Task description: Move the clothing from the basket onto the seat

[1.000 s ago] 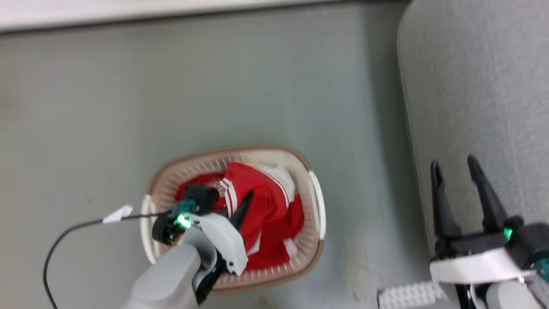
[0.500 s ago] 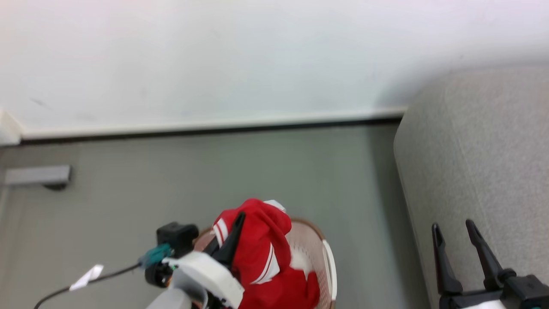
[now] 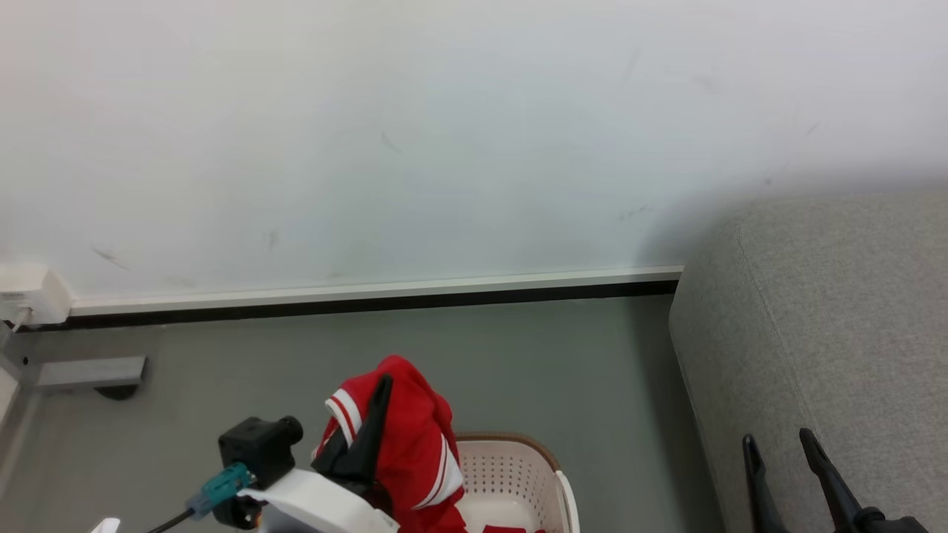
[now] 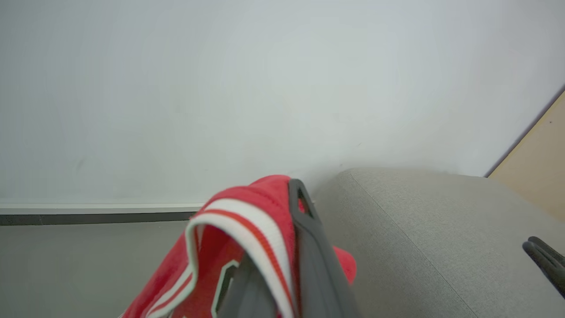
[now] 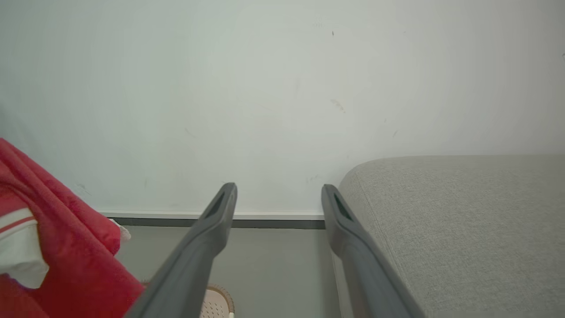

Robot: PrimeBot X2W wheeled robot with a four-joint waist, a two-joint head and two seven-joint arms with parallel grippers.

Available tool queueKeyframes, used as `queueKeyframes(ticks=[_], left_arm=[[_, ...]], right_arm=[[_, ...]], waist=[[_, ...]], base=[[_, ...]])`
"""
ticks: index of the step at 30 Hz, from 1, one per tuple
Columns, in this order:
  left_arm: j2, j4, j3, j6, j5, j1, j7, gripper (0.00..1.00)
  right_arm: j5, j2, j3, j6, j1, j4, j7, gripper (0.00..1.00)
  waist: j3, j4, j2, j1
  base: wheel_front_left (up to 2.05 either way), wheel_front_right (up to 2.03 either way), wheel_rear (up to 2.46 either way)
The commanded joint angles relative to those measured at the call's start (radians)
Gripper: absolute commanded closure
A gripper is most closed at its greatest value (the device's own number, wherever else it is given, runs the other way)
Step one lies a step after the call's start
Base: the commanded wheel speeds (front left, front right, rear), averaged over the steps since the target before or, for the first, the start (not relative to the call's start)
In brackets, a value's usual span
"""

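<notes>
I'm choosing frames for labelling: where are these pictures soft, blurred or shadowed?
Head view: sharp, evenly lit; soft shadow on the wall beside the seat. Left wrist view: the clothing and the left gripper shut on it blur near the lens; the seat's weave is crisp. Right wrist view: the open right gripper is slightly soft, the clothing at the left edge blurred.

Open floor (image 3: 518,370) separates basket (image 3: 511,466) and seat (image 3: 829,333) (wall (image 3: 444,148) close behind)

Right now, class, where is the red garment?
Head view, lower left of centre: the red garment hangs from the shut left gripper above the basket, left of the sofa.
</notes>
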Motion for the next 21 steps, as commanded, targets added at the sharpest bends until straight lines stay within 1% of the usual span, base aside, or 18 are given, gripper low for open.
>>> queueKeyframes(ticks=[1,7,13,17,21], left_arm=[[0.012,-0.014,0.003,0.007,0.01,0.012,0.002,1.0],[0.043,-0.079,0.01,0.036,0.013,0.036,0.03,1.0],[0.064,-0.118,0.01,0.047,0.017,0.034,0.049,1.0],[0.074,-0.144,0.002,0.041,0.023,0.015,0.062,1.0],[0.086,-0.173,-0.011,0.024,0.033,-0.015,0.085,1.0]], right_arm=[[0.011,-0.003,0.0,-0.002,0.012,0.0,0.0,0.0],[0.0,-0.003,0.002,-0.002,0.024,-0.011,0.0,0.0],[-0.045,-0.003,0.05,-0.002,0.0,-0.033,0.0,0.0],[-0.07,-0.012,0.129,-0.002,-0.026,-0.047,0.0,0.0],[-0.035,-0.086,0.269,-0.002,-0.072,-0.055,0.0,0.0]], waist=[[-0.013,-0.004,0.0,0.0003],[-0.035,-0.008,0.0,0.0003],[-0.041,-0.007,0.0,0.0003],[-0.043,-0.005,0.0,0.0003],[-0.045,-0.006,0.0,0.0003]], base=[[0.0,0.0,0.0],[0.0,0.0,0.0],[0.0,0.0,0.0],[0.0,0.0,0.0],[0.0,0.0,0.0]])
